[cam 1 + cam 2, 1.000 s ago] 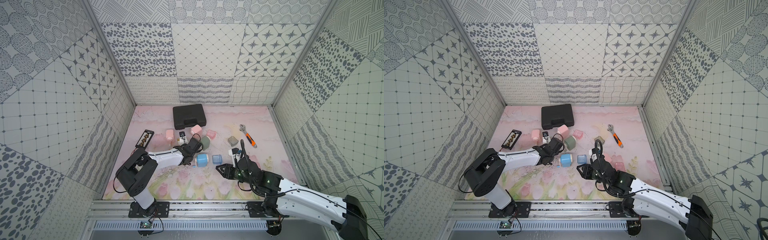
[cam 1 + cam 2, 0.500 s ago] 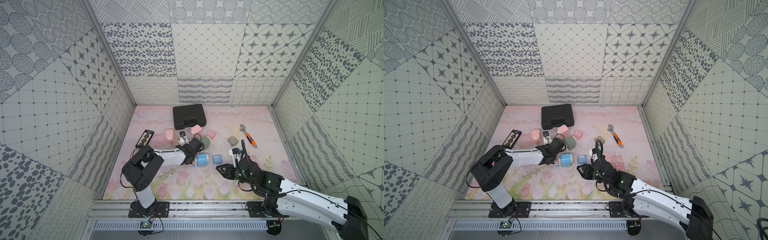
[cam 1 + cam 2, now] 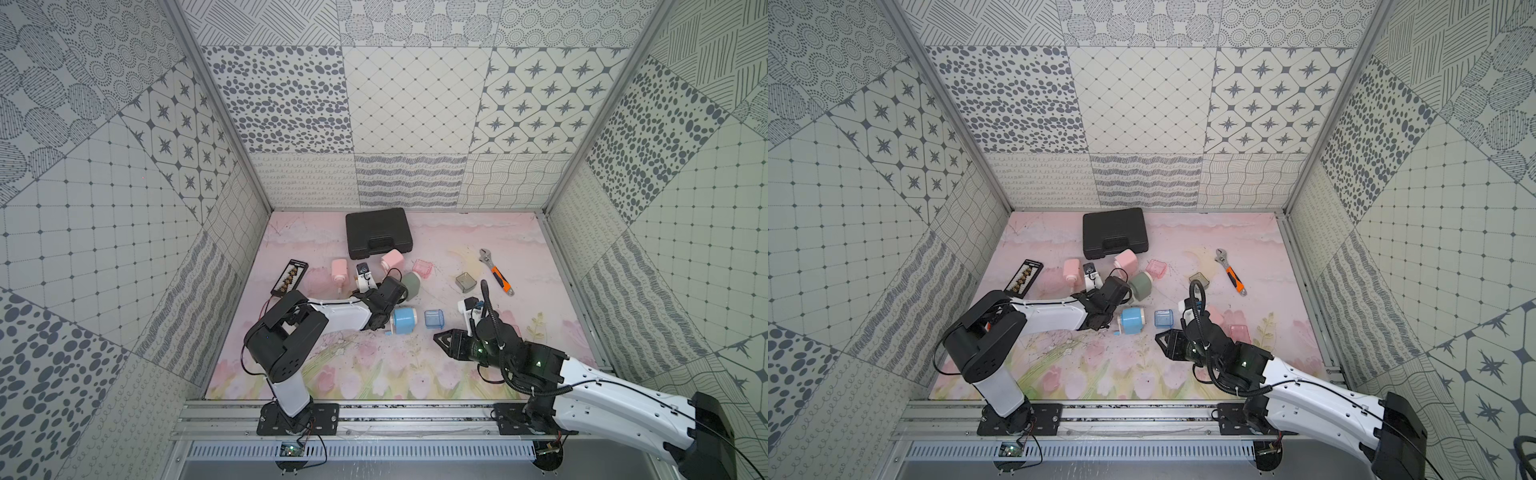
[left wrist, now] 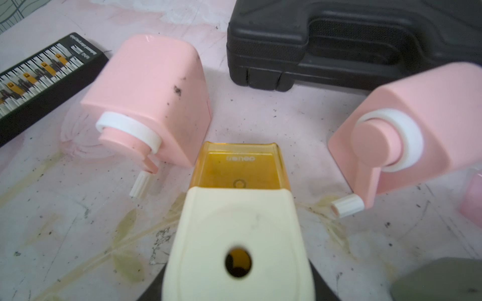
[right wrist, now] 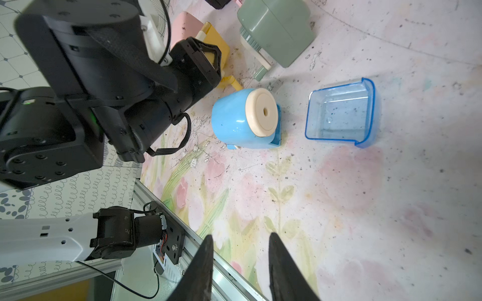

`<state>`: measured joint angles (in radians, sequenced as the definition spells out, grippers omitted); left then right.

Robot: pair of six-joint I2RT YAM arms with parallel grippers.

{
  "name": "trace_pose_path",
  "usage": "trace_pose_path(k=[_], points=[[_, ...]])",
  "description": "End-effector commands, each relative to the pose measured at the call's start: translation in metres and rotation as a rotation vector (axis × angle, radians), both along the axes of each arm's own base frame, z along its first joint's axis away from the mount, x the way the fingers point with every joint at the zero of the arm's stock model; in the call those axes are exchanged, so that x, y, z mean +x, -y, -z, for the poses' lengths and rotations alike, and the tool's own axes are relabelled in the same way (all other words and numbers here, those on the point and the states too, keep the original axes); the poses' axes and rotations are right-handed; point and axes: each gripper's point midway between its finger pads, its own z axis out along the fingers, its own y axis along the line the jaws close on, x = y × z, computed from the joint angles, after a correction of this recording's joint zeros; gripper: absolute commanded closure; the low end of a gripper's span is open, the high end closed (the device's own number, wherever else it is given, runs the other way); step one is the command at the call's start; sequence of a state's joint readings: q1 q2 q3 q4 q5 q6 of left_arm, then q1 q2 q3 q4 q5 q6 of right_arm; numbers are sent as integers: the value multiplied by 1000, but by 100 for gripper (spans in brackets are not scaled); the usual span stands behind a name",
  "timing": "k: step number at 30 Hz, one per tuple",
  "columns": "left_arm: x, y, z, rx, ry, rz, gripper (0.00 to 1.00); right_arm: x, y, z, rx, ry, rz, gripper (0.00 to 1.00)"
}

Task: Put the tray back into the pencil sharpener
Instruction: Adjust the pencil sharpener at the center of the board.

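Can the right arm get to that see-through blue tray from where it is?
Probably yes. The right gripper is open and empty, pointing toward the blue tray, with only bare mat between them. The blue sharpener lies beside the tray, not in the way.

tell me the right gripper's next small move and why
Probably ease the right gripper forward toward the blue tray: its jaws stand open and empty, the tray lies apart from the blue sharpener, and the left gripper is shut on the cream sharpener.

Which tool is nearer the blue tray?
Right. The right tool hovers open just short of the blue tray; the left tool, gripping the yellow sharpener, sits past the blue sharpener.
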<state>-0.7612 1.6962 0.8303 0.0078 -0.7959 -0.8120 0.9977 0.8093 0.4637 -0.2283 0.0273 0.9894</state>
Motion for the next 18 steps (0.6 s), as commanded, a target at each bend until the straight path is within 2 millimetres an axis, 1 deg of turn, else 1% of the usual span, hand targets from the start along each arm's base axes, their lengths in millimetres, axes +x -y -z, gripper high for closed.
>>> trace_pose_path(k=[1, 2, 4, 8, 9, 11, 14, 16, 18], points=[[5, 4, -53, 105, 86, 118, 86, 6, -7, -21, 42, 48, -6, 64], [3, 6, -60, 122, 79, 160, 88, 6, -9, -21, 41, 51, -11, 64], [-5, 3, -78, 139, 33, 210, 100, 6, -11, -20, 37, 52, -22, 64], [-23, -12, -100, 139, -117, 258, 100, 7, -16, -17, 35, 50, -36, 65], [-29, -18, -102, 143, -173, 272, 100, 7, -16, -17, 39, 49, -37, 65], [-36, -26, -108, 136, -254, 291, 100, 7, -17, -16, 45, 49, -38, 65], [-43, -36, -115, 67, -402, 303, 100, 7, -18, -17, 46, 53, -40, 65], [-44, -37, -119, 6, -509, 323, 100, 6, -17, -17, 44, 56, -42, 65], [-44, -36, -125, 7, -577, 341, 100, 6, -16, -17, 40, 58, -42, 65]])
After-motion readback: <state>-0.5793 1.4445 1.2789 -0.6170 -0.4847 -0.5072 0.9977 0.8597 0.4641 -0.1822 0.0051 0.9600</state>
